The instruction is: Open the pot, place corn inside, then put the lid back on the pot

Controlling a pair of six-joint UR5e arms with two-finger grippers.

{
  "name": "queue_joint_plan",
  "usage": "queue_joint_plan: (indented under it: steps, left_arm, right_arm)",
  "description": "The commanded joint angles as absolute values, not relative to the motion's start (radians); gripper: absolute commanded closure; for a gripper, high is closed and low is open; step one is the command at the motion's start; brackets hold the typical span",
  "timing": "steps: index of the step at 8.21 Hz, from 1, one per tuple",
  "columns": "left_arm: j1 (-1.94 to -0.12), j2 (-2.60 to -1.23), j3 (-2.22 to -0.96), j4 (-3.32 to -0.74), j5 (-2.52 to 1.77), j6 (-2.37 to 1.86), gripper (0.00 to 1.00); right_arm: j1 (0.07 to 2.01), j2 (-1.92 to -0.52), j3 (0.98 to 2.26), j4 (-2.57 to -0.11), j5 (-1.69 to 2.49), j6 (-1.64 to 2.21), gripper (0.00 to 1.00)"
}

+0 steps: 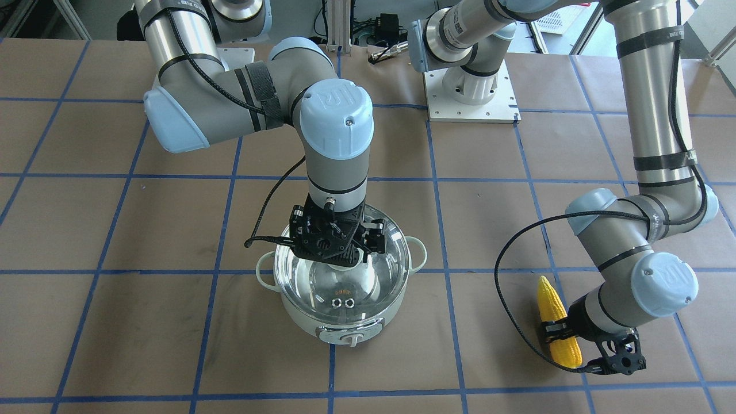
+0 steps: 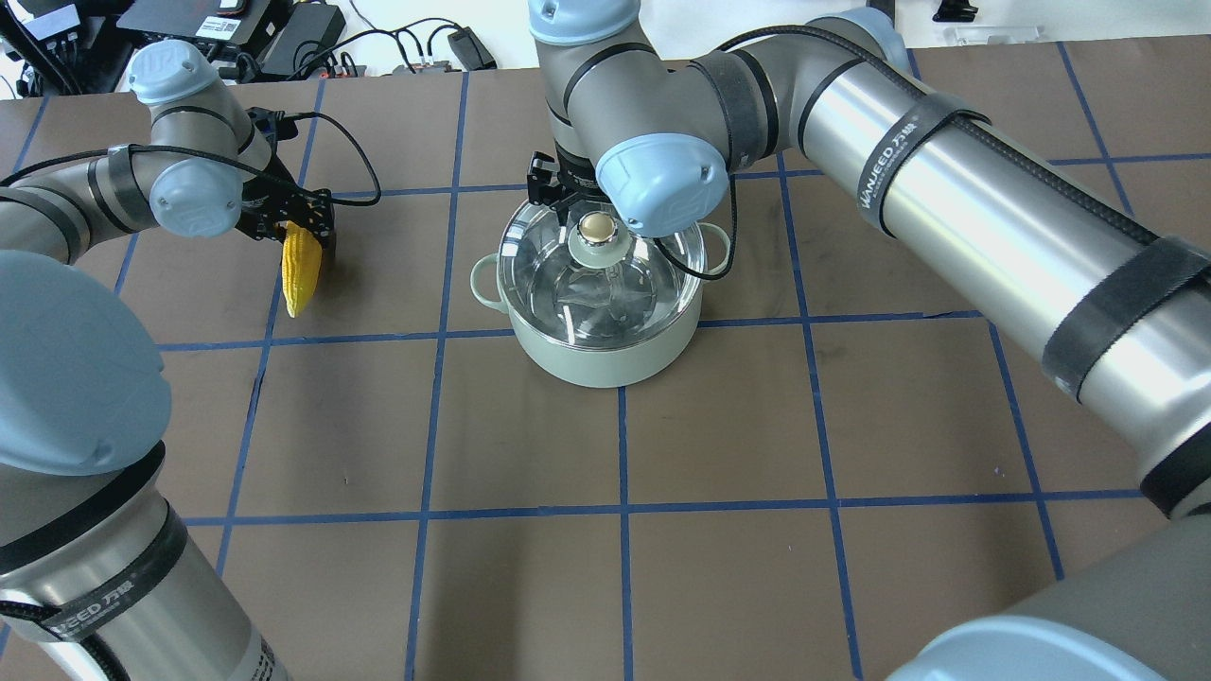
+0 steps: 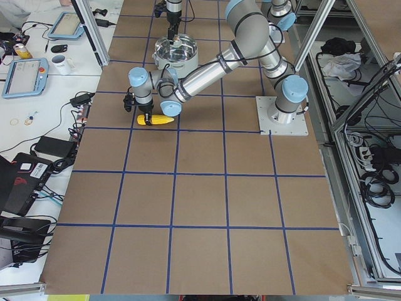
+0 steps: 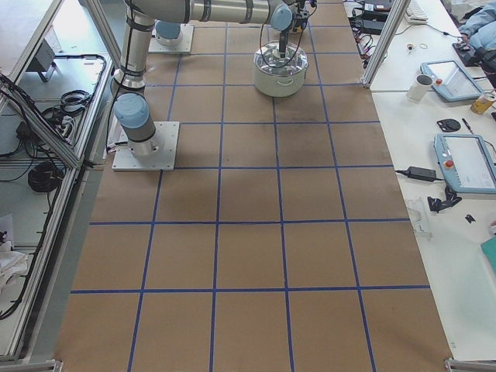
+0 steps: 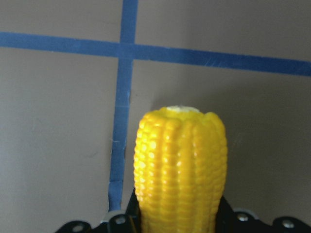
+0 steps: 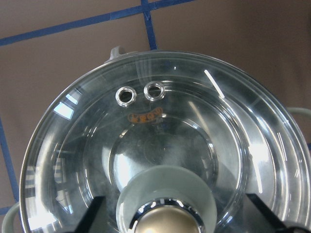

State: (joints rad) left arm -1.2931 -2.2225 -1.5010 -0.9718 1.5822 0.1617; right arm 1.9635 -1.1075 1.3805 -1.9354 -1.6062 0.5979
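Nothing in the task is finished yet, as far as you can see. The table (image 2: 851, 426) carries everything. The pot (image 2: 605, 364) stands about midway between the table's two ends, out from the robot's bases toward the operators' edge, with its dial facing that edge. The lid (image 1: 322, 276) sits flat and closed on the pot's rim, so opening is the first step and it is not done. The corn (image 1: 555, 310) is outside the pot, well apart from it toward the table's end on the robot's left, with its pointed tip toward the robot's edge. You have three steps left: lift the lid off, put the corn in, then set the lid back.

Now the jaws. The right gripper (image 6: 170, 221) hangs straight over the middle of the lid; its jaws stand wide, one on each side of the knob (image 2: 596, 227), with a clear gap between each and the knob's pale green base. It holds nothing, and the jaws look low enough that closing them should catch the knob. The left gripper (image 1: 560, 332) is down at the corn's thick end; its jaws are narrow and appear pressed against the sides of the cob, which fills the space between them in the left wrist view. You can take that as a grip on the corn. The pictures do not settle whether the cob rests on the table or is just clear of it.
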Motion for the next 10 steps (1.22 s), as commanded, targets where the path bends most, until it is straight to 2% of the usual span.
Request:
queue_joint_plan:
  steps: [1,2,3,4,6,10]
  left_arm:
    - [-1.293,-2.166,-1.494,-1.057,1.591,0.155,1.00]
    - [-1.293,-2.128,-1.494,-1.077,1.591,0.155,1.00]
    - [-1.293,-2.099,-1.494,-1.089,1.592,0.155,1.00]
    - [-1.293,-2.082,-1.494,-1.094,1.592,0.155,1.00]
    - [-1.295,-2.077,-1.493,-1.094,1.592,0.153,1.00]
    - [-1.307,-2.086,-1.491,-1.094,1.588,0.153,1.00]
  right_arm:
    - [1.963,-1.103,1.384,-1.936,-1.600,0.603,0.02]
    - [1.963,-1.103,1.400,-1.937,-1.598,0.595,0.02]
    - [1.963,-1.104,1.402,-1.937,-1.600,0.583,0.09]
    - [1.963,-1.104,1.402,-1.937,-1.600,0.562,0.21]
    - [1.963,-1.108,1.399,-1.937,-1.600,0.546,0.36]
    - [1.963,-1.108,1.393,-1.954,-1.597,0.545,0.40]
